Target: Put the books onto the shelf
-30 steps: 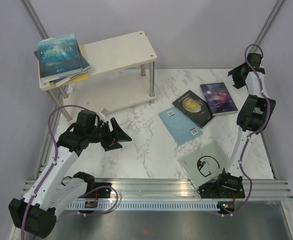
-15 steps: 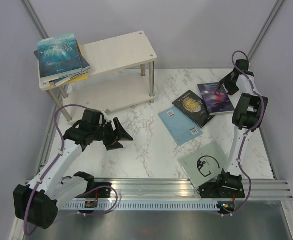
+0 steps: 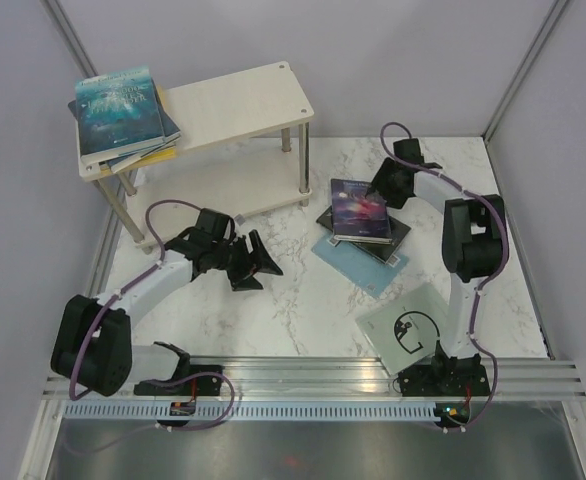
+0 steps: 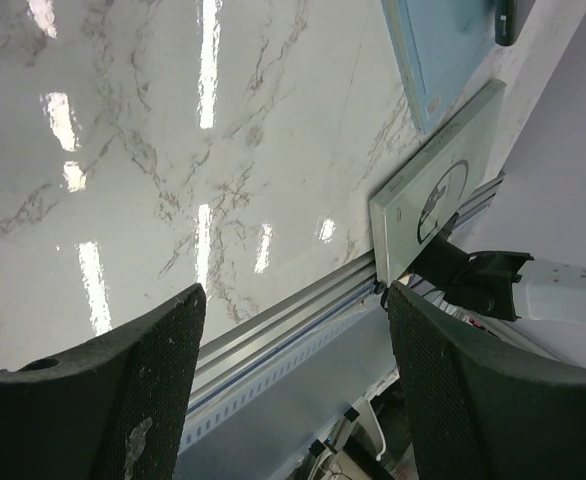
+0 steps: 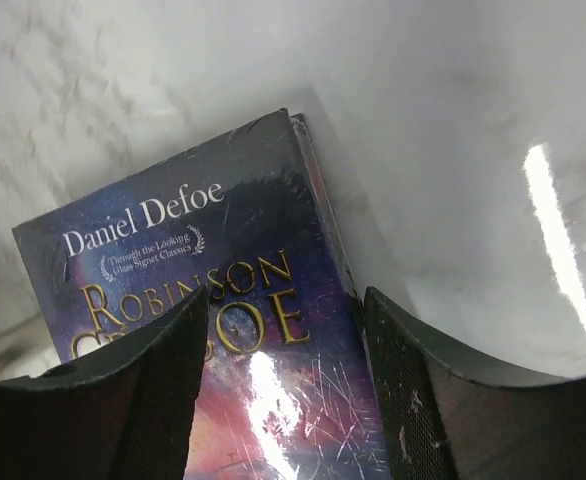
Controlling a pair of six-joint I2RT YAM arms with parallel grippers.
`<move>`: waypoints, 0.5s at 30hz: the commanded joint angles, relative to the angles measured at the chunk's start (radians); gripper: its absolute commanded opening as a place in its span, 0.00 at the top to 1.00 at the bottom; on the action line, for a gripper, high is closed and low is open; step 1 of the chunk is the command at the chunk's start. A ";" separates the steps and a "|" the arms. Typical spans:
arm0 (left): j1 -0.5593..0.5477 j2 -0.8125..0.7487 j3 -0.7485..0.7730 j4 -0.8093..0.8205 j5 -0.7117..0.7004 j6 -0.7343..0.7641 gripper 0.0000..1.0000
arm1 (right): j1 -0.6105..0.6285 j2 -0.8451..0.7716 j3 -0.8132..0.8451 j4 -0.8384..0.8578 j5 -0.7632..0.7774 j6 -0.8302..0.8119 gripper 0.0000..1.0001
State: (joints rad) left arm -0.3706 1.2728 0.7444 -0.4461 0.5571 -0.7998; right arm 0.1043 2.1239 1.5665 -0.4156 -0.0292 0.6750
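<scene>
The shelf [image 3: 243,105] stands at the back left, with a stack of books topped by a teal ocean one [image 3: 120,112] on its left end. A purple galaxy book [image 3: 360,208] [image 5: 223,330] lies on a black book [image 3: 399,235] and a pale blue book [image 3: 345,258] [image 4: 443,50] at table centre. My right gripper [image 3: 382,187] [image 5: 285,300] is open, low over the purple book's far right corner, fingers astride its edge. A pale grey "G" book [image 3: 413,325] [image 4: 438,195] lies near the front rail. My left gripper [image 3: 263,268] [image 4: 293,300] hangs open over bare marble, holding nothing.
The shelf's lower tier [image 3: 223,195] shows nothing on it. The metal front rail [image 3: 303,370] runs along the near edge. Grey walls and a frame post [image 3: 518,70] close in the sides. The right arm's base [image 3: 443,375] sits beside the "G" book.
My right arm swung from the far right down to the left, and the purple book slid left with it onto the black book. My left arm stretched further right. Both jaws stayed as wide.
</scene>
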 commanded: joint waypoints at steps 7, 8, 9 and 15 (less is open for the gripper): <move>-0.056 0.184 0.171 0.214 -0.011 -0.007 0.23 | 0.237 -0.097 -0.397 -0.085 -0.109 -0.015 0.34; -0.056 0.197 0.183 0.218 -0.016 0.002 0.23 | 0.253 -0.110 -0.417 -0.078 -0.113 -0.023 0.34; -0.056 0.226 0.193 0.222 -0.019 0.004 0.23 | 0.268 -0.129 -0.431 -0.080 -0.118 -0.029 0.34; -0.071 0.318 0.191 0.303 -0.008 -0.013 0.23 | 0.295 -0.240 -0.557 -0.071 -0.144 -0.032 0.35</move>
State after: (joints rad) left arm -0.4271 1.5520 0.9283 -0.2245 0.5522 -0.7998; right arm 0.3504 1.8462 1.1316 -0.1932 -0.0978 0.6964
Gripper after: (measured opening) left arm 0.765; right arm 0.660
